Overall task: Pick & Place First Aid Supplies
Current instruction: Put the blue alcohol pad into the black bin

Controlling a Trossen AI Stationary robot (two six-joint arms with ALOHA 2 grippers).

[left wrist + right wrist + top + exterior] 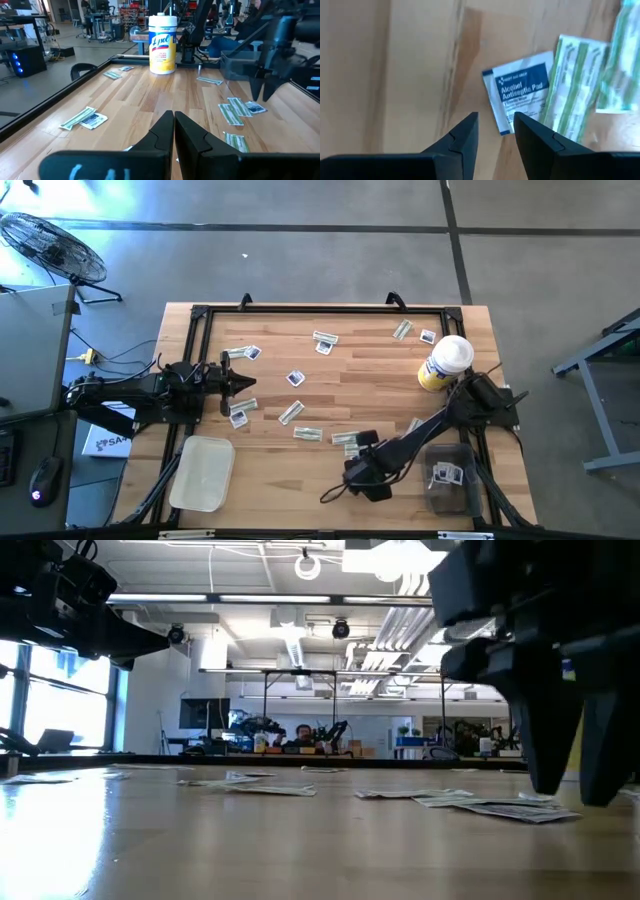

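Observation:
The first aid supplies lie scattered flat on the wooden table (pixel 380 380): greenish strips (pixel 307 434) and small white squares (pixel 295 378). My right gripper (pixel 495 132) points down, open, a little above the table near its front edge. Nothing is between its fingers. A white alcohol pad packet (pixel 522 90) and a green-striped strip (pixel 575 85) lie just beyond the fingertips. The left wrist view shows this gripper (pixel 262 92) hanging over that cluster (pixel 234 111). My left gripper (pixel 173 131) is shut and held level above the table's left side (pixel 240 380).
A yellow bottle with a white cap (pixel 445 363) stands at the far right. A dark bin (pixel 450 475) holding a few packets sits at the near right, beside my right arm. A white tray (pixel 203 472) lies at the near left. A black frame (pixel 320 310) rims the table.

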